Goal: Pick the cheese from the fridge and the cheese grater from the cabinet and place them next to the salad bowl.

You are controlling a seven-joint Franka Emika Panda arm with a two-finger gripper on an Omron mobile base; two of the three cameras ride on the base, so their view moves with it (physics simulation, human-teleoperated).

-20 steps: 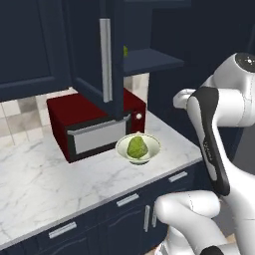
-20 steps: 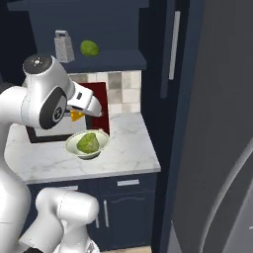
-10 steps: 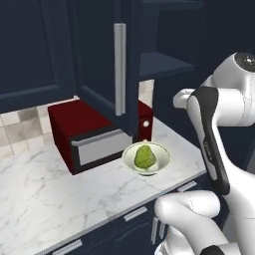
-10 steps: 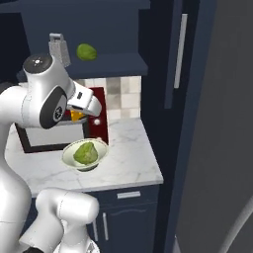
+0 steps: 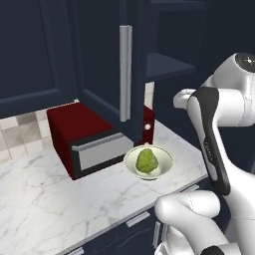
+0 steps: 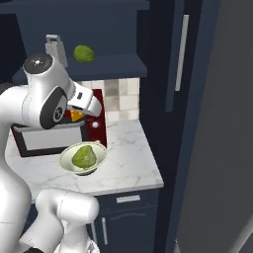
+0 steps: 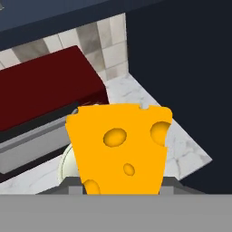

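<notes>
Cheese (image 7: 120, 147): orange-yellow wedge, flat front face pocked with oval holes, upper right corner notched. Sits at 6 o'clock in the hand view, its lower edge down between the jaws, which are clenched on it. In the right base view a sliver of the same orange shows under the white wrist, at 11 o'clock from the salad bowl (image 6: 66, 160).

Left to right on the marble counter (image 5: 45, 209): dark red microwave (image 5: 74, 124) with a grey door, then the salad bowl, pale cream-green with a leafy green lump inside, just off the microwave's front right corner.

Cabinet door (image 5: 112, 64), dark navy with a long silver bar handle, stands open above the microwave. On its shelf (image 6: 106, 62), right base view: cheese grater (image 6: 55, 48), silver, perforated, at 9 o'clock from a loose green lump (image 6: 84, 53).
</notes>
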